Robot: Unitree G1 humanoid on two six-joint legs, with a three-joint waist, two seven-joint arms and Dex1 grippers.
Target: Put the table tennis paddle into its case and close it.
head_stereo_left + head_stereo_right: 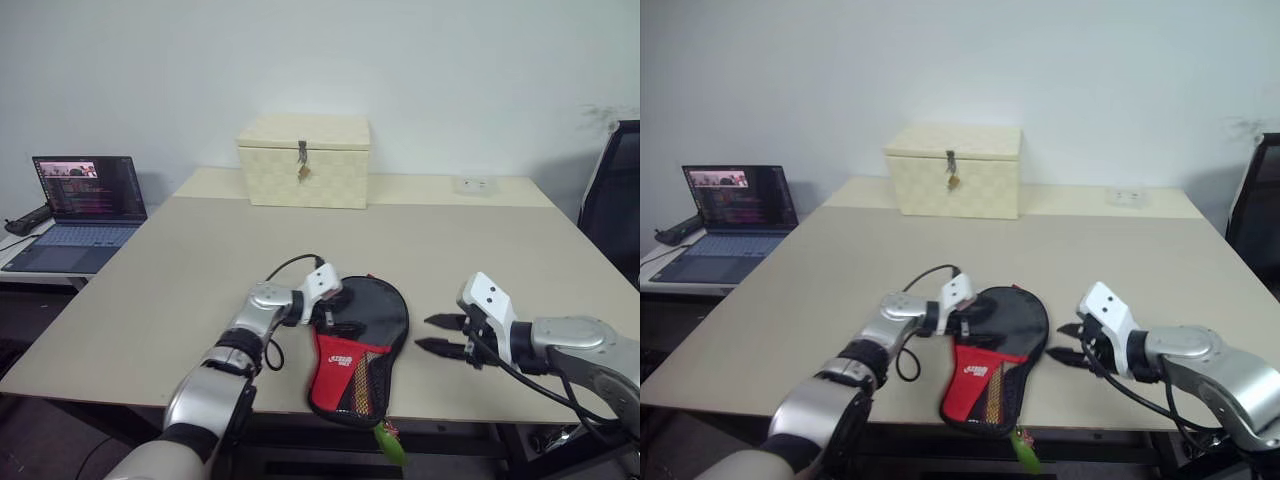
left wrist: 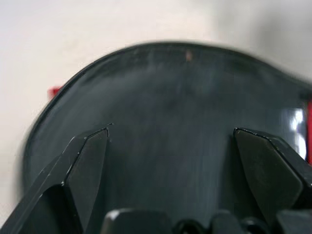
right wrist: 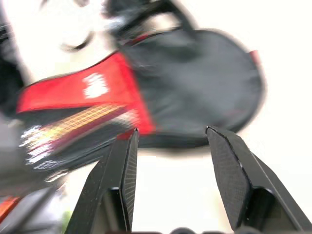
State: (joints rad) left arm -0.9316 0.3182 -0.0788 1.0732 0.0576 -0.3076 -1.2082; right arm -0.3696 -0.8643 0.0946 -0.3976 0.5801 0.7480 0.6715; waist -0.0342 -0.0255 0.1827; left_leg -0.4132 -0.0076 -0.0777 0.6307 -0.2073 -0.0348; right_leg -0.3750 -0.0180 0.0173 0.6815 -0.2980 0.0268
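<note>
Here, from the head views: left gripper spread wide and empty, resting at the black round end of the case, toward the middle of the table. Right gripper parted, empty, just beside the case's right side. Left wrist view: black fabric between splayed fingers. Right wrist view: case just beyond the parted fingers, red handle section visible.

Plain white wall behind a beige table, black chair alongside.
</note>
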